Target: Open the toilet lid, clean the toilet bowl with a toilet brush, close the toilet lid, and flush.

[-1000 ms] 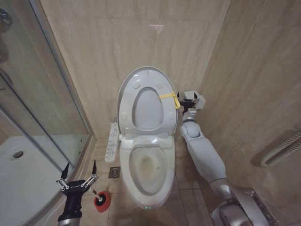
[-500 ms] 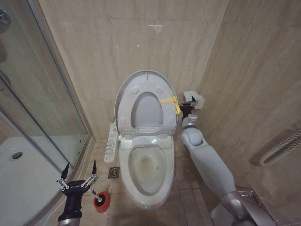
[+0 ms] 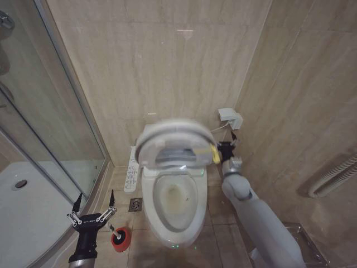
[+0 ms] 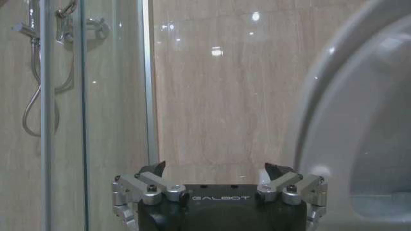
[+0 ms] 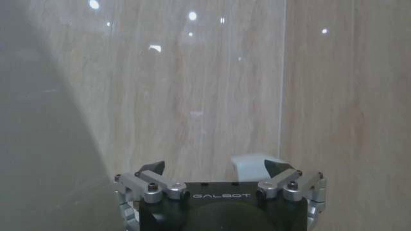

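Beside the half-lowered, blurred toilet lid (image 3: 170, 137), right gripper (image 3: 227, 146) spread, possibly touching; left gripper (image 3: 93, 207) spread near toilet brush (image 3: 118, 234).

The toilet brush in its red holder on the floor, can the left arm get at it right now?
Probably yes. The left gripper hangs with jaws open just beside the toilet brush in its red holder, and nothing stands between them on the floor. The right gripper is up beside the toilet lid.

A small tiled bathroom. A white toilet bowl (image 3: 174, 209) stands against beige tiled walls (image 3: 167, 61). Beside it is a glass shower enclosure (image 3: 50, 128) with a white shower tray (image 3: 22, 206).
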### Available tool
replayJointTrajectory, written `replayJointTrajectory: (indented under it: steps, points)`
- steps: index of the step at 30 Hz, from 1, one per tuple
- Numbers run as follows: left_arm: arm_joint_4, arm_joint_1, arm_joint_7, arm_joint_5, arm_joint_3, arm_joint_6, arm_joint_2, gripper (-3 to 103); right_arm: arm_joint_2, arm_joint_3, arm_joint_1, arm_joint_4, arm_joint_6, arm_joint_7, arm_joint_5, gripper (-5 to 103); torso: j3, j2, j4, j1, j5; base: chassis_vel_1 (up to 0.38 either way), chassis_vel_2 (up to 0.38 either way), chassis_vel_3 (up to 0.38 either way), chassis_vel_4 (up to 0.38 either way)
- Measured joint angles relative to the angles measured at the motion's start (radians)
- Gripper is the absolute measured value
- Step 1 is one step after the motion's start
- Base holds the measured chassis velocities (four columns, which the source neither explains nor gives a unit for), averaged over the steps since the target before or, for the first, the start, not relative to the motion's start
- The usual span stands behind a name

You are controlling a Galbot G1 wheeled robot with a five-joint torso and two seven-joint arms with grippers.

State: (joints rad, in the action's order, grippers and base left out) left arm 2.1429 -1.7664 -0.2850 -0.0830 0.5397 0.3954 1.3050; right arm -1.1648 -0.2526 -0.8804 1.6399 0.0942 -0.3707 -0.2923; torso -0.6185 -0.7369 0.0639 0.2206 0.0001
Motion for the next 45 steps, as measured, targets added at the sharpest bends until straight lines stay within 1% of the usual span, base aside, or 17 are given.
replayJointTrajectory:
  steps: [2,4,6,8,10,12,14,16,22,26,28,31,33,38,45]
  points:
    - [0.0,0.0,0.0,0.0,0.0,0.0,0.0,100,0.008,-0.019,-0.08,0.05,0.001,0.0,-0.002,100,0.0,0.0,0.0001,0.0,0.0001,0.0,0.0,0.0,0.0]
    - [0.0,0.0,0.0,0.0,0.0,0.0,0.0,100,0.009,-0.024,-0.099,0.061,0.002,0.0,-0.001,100,0.0,0.0,0.0001,0.0,0.0,0.0,0.0,0.0,0.0]
    - [0.0,0.0,0.0,0.0,0.0,0.0,0.0,100,0.009,-0.043,-0.156,0.091,0.011,0.005,0.006,100,0.0,0.0,-0.0001,0.0,0.0,0.0,0.0,0.0,0.0]
    - [0.0,0.0,0.0,0.0,0.0,0.0,0.0,100,0.002,-0.066,-0.221,0.11,0.028,0.018,0.019,100,0.0,0.0,-0.0001,0.0,-0.0002,0.0,0.0,0.0,0.0]
    - [0.0,0.0,0.0,0.0,0.0,0.0,0.0,100,-0.001,-0.072,-0.24,0.114,0.034,0.02,0.024,100,0.0,0.0,-0.0002,0.0,-0.0001,0.0,0.0,0.0,0.0]
    - [0.0,0.0,0.0,0.0,0.0,0.0,0.0,100,-0.015,-0.089,-0.296,0.131,0.049,0.027,0.036,100,0.0,0.0,0.0001,0.0,-0.0001,0.0,0.0,0.0,0.0]
    - [0.0,0.0,0.0,0.0,0.0,0.0,0.0,100,-0.022,-0.096,-0.319,0.142,0.056,0.027,0.041,100,0.0,0.0,0.0004,0.0,0.0,0.0,0.0,0.0,0.0]
    - [0.0,0.0,0.0,0.0,0.0,0.0,0.0,100,-0.032,-0.105,-0.349,0.166,0.062,0.025,0.05,100,0.0,0.0,0.0001,0.0,0.0001,0.0,0.0,0.0,0.0]
    - [0.0,0.0,0.0,0.0,0.0,0.0,0.0,100,-0.043,-0.131,-0.38,0.247,0.046,0.003,0.049,100,0.0,0.0,-0.0002,0.0,-0.0001,0.0,0.0,0.0,0.0]
    - [0.0,0.0,0.0,0.0,0.0,0.0,0.0,100,-0.055,-0.17,-0.411,0.331,0.008,0.003,0.04,100,0.0,0.0,0.0,0.0,-0.0002,0.0,0.0,0.0,0.0]
    - [0.0,0.0,0.0,0.0,0.0,0.0,0.0,100,-0.059,-0.177,-0.42,0.347,0.0,0.003,0.041,100,0.0,0.0,0.0001,0.0,-0.0001,0.0,0.0,0.0,0.0]
    - [0.0,0.0,0.0,0.0,0.0,0.0,0.0,100,-0.066,-0.185,-0.449,0.373,-0.016,-0.004,0.061,100,0.0,0.0,0.0001,0.0,-0.0002,0.0,0.0,0.0,0.0]
    - [0.0,0.0,0.0,0.0,0.0,0.0,0.0,100,-0.067,-0.19,-0.472,0.374,-0.018,-0.008,0.087,100,0.0,0.0,0.0,0.0,-0.0001,0.0,0.0,0.0,0.0]
    - [0.0,0.0,0.0,0.0,0.0,0.0,0.0,100,-0.068,-0.209,-0.505,0.378,-0.014,-0.011,0.112,100,0.0,0.0,0.0001,0.0,-0.0001,0.0,0.0,0.0,0.0]
    - [0.0,0.0,0.0,0.0,0.0,0.0,0.0,100,-0.077,-0.239,-0.546,0.406,-0.005,-0.002,0.115,100,0.0,0.0,0.0,0.0,-0.0001,0.0,0.0,0.0,0.0]
